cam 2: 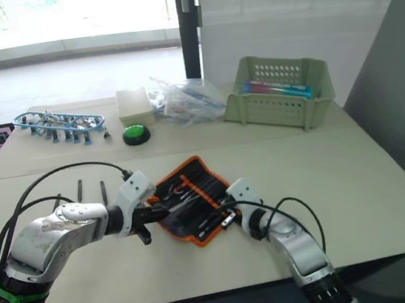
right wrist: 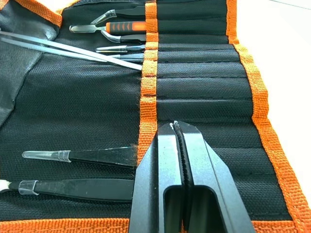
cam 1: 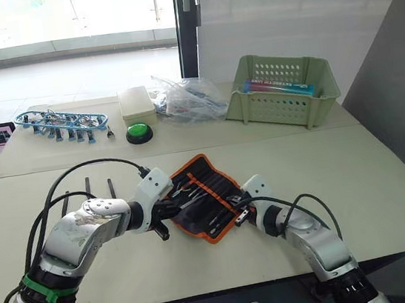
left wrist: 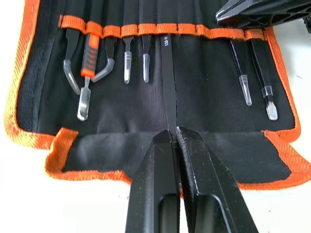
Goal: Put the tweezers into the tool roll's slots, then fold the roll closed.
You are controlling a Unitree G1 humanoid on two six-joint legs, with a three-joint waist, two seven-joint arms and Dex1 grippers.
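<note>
Left gripper (left wrist: 175, 133), pinching a thin, stiff, slippery tweezer (left wrist: 168, 82) at its tail near frame centre, feeds it into the soft tool roll (left wrist: 121, 145), which the pressed-together right gripper (right wrist: 174, 127) pins.

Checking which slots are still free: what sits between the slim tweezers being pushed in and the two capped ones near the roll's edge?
Only unfilled slots of the tool roll, seen in the left wrist view.
</note>
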